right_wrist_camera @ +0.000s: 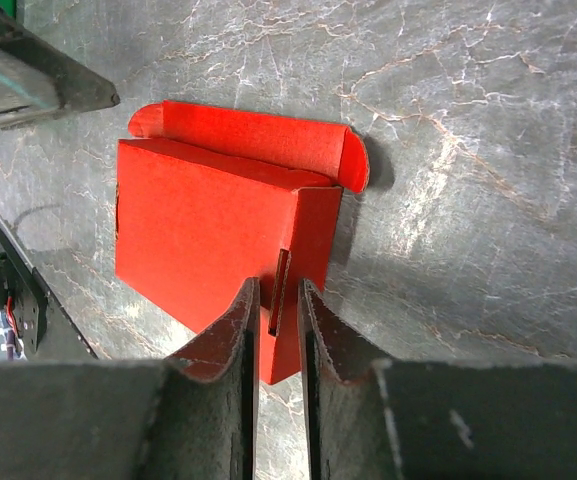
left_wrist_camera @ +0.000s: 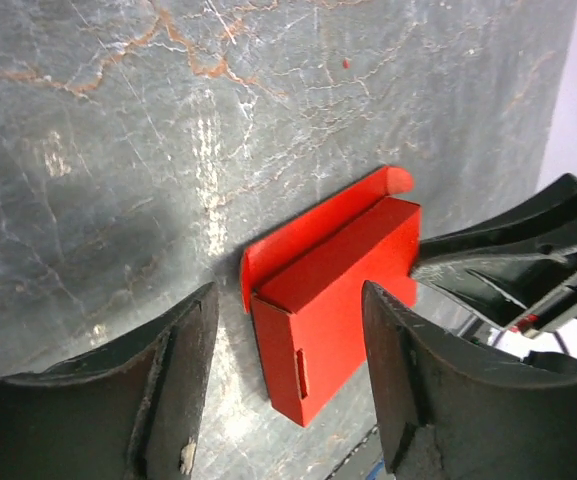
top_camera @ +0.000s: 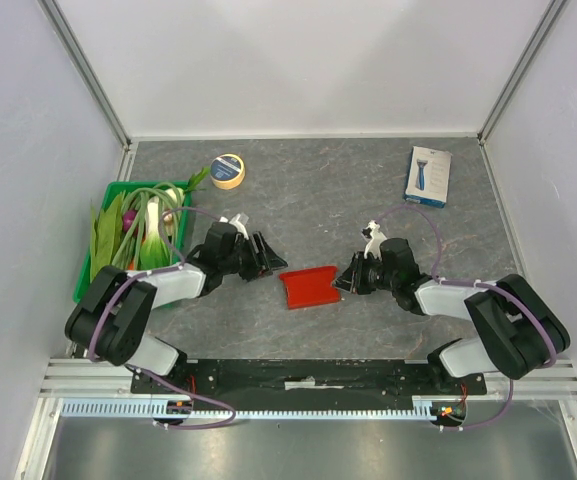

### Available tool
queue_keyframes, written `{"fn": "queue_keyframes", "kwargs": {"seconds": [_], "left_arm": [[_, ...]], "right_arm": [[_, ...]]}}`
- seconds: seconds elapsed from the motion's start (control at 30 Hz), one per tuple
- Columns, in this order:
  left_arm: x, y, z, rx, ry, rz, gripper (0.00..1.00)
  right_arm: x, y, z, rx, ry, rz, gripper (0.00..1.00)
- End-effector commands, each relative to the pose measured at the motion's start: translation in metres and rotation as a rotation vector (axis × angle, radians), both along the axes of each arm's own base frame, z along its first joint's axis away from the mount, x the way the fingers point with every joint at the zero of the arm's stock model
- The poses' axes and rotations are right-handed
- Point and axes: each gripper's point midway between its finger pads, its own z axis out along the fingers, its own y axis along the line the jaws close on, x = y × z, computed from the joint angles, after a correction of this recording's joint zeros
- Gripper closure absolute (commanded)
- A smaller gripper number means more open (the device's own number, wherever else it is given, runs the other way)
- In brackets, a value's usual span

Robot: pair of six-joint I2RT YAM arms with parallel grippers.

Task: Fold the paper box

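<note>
Grey stone-look desk (top_camera: pixel 298 200) carried the red paper box (top_camera: pixel 310 288) at ctr-front, btwn the two arms, its long axis running left-right from one wrist to the other. Right jaws were nearly closed, pinching the box's right end wall, so that arm was the nearer, in contact. Left jaws stood wide open just off the left end, w/ the box straight ahead of them; prob. the next contact was due there.
</note>
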Motion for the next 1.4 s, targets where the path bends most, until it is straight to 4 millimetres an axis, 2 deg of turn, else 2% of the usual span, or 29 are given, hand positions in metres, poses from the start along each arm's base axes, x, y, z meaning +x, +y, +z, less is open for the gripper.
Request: {"fn": "queue_keyframes", "kwargs": {"seconds": [0.0,0.07,0.13,0.23,0.4,0.6,0.73,0.77,0.83,0.87,0.93,1.03,1.2,1.37], "left_arm": [[0.003,-0.001,-0.010,0.081,-0.033,-0.112,0.37],[0.003,-0.006,-0.014,0.067,-0.021,-0.139,0.46],[0.000,-0.009,-0.019,0.056,0.002,-0.159,0.51],[-0.005,-0.005,-0.031,0.069,0.030,-0.137,0.52],[-0.003,-0.007,-0.040,0.070,0.052,-0.135,0.53],[-0.010,-0.011,-0.043,0.026,0.073,-0.154,0.60],[-0.008,-0.010,-0.047,0.040,0.071,-0.149,0.73],[-0.008,-0.010,-0.047,0.043,0.069,-0.150,0.80],[-0.003,-0.009,-0.047,0.056,0.047,-0.146,0.88],[-0.002,-0.009,-0.046,0.061,0.038,-0.144,0.97],[0.002,-0.008,-0.044,0.074,0.007,-0.143,0.98],[0.010,-0.012,-0.026,0.051,-0.087,-0.156,0.98],[0.019,-0.021,0.017,0.000,-0.279,-0.189,0.98],[0.017,-0.027,0.039,-0.037,-0.372,-0.233,0.98]], "right_arm": [[-0.035,-0.033,-0.049,-0.172,0.142,-0.007,0.98],[-0.035,-0.033,-0.050,-0.172,0.141,-0.006,0.98],[-0.035,-0.032,-0.049,-0.170,0.137,-0.005,0.98],[-0.034,-0.031,-0.048,-0.160,0.137,-0.003,0.98],[-0.035,-0.030,-0.047,-0.153,0.131,-0.002,0.98],[-0.033,-0.030,-0.044,-0.156,0.118,-0.008,0.98],[-0.033,-0.028,-0.043,-0.162,0.109,-0.001,0.98],[-0.033,-0.028,-0.043,-0.165,0.106,0.001,0.98],[-0.033,-0.024,-0.042,-0.167,0.095,0.009,0.98],[-0.032,-0.022,-0.041,-0.165,0.087,0.014,0.98],[-0.030,-0.018,-0.039,-0.181,0.069,0.016,0.98],[-0.027,-0.012,-0.035,-0.175,0.036,0.030,0.98],[-0.021,-0.005,-0.023,-0.162,-0.049,0.048,0.95],[-0.015,0.005,-0.008,-0.127,-0.135,0.080,0.89]]}}
